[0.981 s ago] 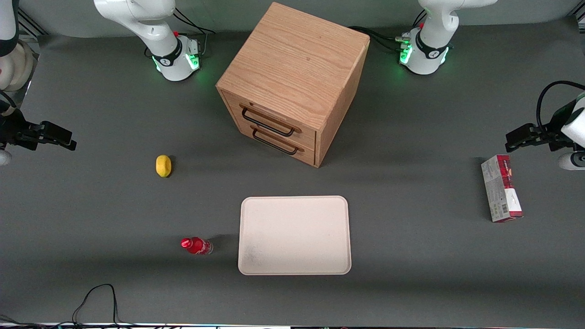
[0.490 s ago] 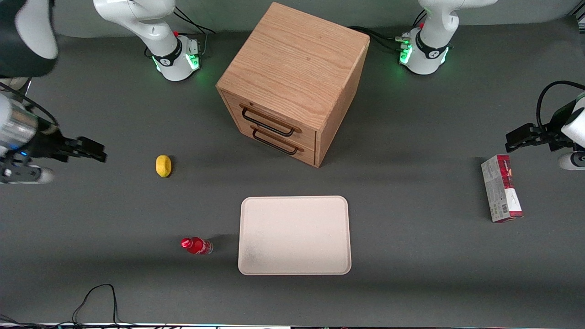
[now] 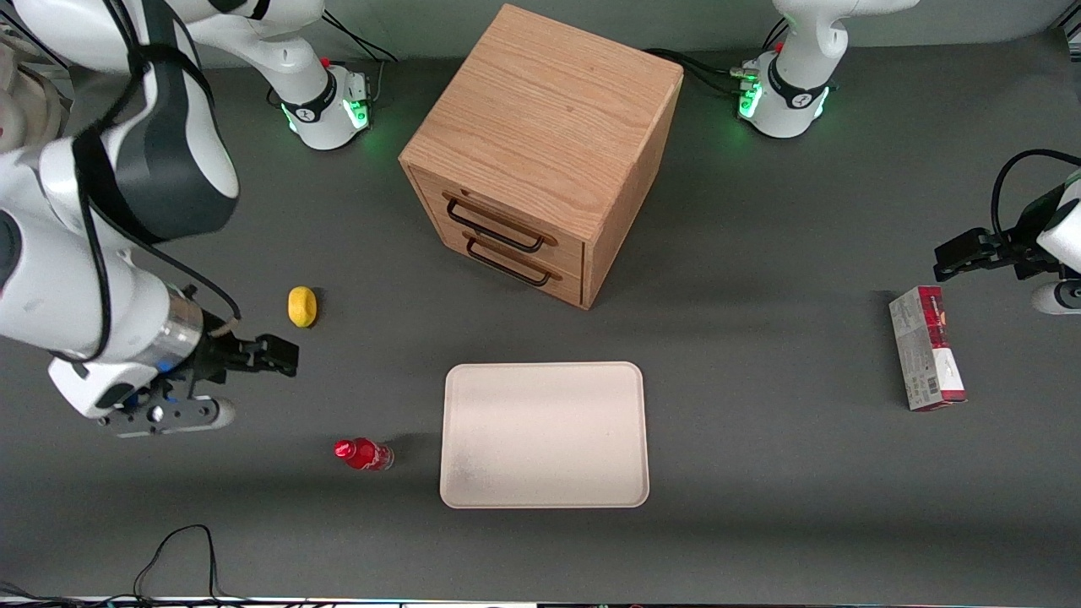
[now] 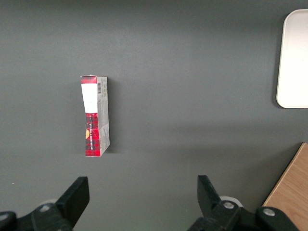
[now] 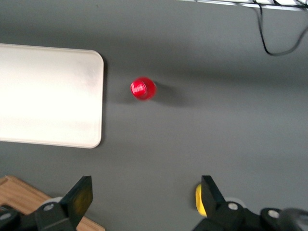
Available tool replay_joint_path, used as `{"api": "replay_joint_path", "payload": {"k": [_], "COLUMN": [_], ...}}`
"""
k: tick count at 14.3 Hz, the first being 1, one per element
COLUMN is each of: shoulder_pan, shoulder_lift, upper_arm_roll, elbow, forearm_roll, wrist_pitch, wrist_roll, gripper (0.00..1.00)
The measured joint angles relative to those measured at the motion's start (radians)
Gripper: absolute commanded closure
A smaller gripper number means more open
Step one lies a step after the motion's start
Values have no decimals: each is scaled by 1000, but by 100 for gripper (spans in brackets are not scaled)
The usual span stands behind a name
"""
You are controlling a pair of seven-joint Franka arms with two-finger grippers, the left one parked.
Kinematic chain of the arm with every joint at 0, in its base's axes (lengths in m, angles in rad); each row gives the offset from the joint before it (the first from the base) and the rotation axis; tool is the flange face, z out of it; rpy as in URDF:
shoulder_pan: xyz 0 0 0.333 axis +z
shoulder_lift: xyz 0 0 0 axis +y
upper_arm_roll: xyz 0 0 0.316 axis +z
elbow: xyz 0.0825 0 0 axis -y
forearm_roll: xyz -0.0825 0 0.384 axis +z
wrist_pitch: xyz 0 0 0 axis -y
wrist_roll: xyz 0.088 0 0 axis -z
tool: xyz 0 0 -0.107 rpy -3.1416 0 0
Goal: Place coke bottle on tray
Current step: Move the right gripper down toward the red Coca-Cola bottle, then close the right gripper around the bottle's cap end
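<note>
The coke bottle (image 3: pixel 363 453), small with a red cap and red label, stands on the grey table beside the tray's short edge, toward the working arm's end. In the right wrist view it (image 5: pixel 143 88) shows from above as a red disc. The cream-white tray (image 3: pixel 545 435) lies flat and bare; it also shows in the right wrist view (image 5: pixel 48 94). My right gripper (image 3: pixel 283 356) hovers open and empty above the table, between the lemon and the bottle, farther from the front camera than the bottle. Its fingers (image 5: pixel 82 195) stand wide apart.
A yellow lemon (image 3: pixel 301 306) lies close by the gripper, also in the right wrist view (image 5: pixel 198 199). The wooden drawer cabinet (image 3: pixel 540 143) stands farther back than the tray. A red-and-grey carton (image 3: pixel 926 346) lies toward the parked arm's end. A black cable (image 3: pixel 177 549) loops at the near edge.
My right arm has swung in from the table's end toward the middle and nearer the front camera, past the lemon, closing on the bottle. Bottle, tray and lemon have not moved.
</note>
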Motion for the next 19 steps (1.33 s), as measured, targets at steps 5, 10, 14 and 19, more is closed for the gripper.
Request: {"api": "replay_joint_path", "payload": {"k": [5, 10, 14, 19], "shoulder_pan": [11, 13, 12, 9], "shoulder_lift": [109, 169, 265, 331], "upper_arm_roll": [9, 5, 4, 3], "elbow": [92, 94, 93, 89], "forearm_roll": [0, -1, -1, -1], "wrist_pitch": [43, 141, 213, 255], "wrist_roll": [51, 60, 60, 60], "gripper": [0, 0, 0, 0]}}
